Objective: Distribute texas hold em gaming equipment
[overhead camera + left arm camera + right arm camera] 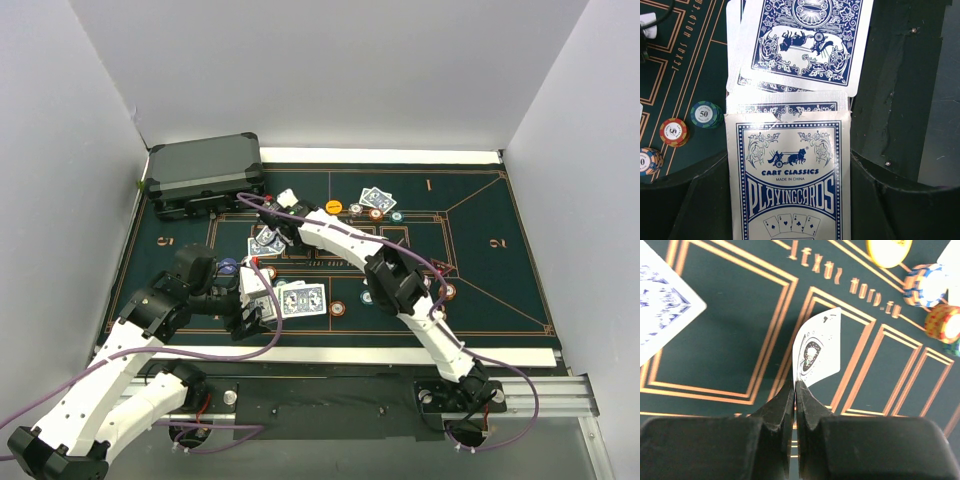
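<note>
My left gripper (788, 170) is shut on a white and blue playing-card box (787, 185), low over the green mat in the top view (252, 312). Blue-backed cards (805, 40) lie fanned just beyond the box; they also show in the top view (303, 299). My right gripper (795, 386) is shut on one white-faced card (817, 347), held on edge above the mat's printed boxes, near the mat's left middle (268, 232). Teal (706, 114) and red (674, 131) chips lie left of the box. Yellow (888, 249), blue (925, 285) and red (945, 322) chips lie to the right.
A dark grey hard case (205, 172) stands at the mat's back left corner. More chips (375, 213) and a pair of cards (377, 197) lie at the back middle. Single chips (338, 308) (448, 291) lie near the front. Another blue-backed card (660, 315) lies left of my right gripper.
</note>
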You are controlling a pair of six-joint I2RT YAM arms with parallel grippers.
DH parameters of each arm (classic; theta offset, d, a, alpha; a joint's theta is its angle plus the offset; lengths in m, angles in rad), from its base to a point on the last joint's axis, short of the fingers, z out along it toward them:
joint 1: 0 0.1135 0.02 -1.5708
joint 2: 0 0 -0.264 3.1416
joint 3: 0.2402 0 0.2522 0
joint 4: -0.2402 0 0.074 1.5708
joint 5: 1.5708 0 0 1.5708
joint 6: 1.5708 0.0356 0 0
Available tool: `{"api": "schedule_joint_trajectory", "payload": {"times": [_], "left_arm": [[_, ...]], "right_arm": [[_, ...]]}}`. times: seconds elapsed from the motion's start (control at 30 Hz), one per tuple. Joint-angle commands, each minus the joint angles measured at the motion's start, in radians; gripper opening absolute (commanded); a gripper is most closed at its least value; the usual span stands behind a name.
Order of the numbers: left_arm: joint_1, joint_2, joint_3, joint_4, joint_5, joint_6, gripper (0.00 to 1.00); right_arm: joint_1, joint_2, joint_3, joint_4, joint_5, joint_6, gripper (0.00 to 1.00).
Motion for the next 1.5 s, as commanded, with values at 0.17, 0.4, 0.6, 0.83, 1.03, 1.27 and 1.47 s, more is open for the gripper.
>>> {"api": "schedule_joint_trajectory", "payload": {"times": [0.17,0.4,0.6,0.83,1.03,1.27,1.47], "left_arm": [[0.000,-0.014,0.022,0.038,0.030,-0.006,0.00],[-0.001,-0.022,0.020,0.026,0.024,-0.005,0.00],[-0.001,-0.025,0.019,0.032,0.022,-0.011,0.00],[-0.001,-0.030,0.016,0.029,0.027,-0.011,0.00],[-0.001,-0.030,0.017,0.028,0.028,-0.011,0.00],[-0.001,-0.028,0.023,0.025,0.025,-0.006,0.00],[-0.001,-0.030,0.023,0.021,0.025,-0.002,0.00]], "right_arm": [[0.006,-0.068,-0.088,0.074,-0.198,0.065,0.25],[-0.029,-0.140,-0.140,0.095,-0.278,0.074,0.40],[-0.063,-0.237,-0.179,0.117,-0.401,0.095,0.49],[-0.135,-0.409,-0.218,0.123,-0.525,0.183,0.61],[-0.198,-0.580,-0.344,0.147,-0.559,0.238,0.75],[-0.216,-0.880,-0.639,0.310,-0.712,0.385,0.83],[-0.213,-1.177,-0.919,0.483,-0.848,0.538,0.89]]}}
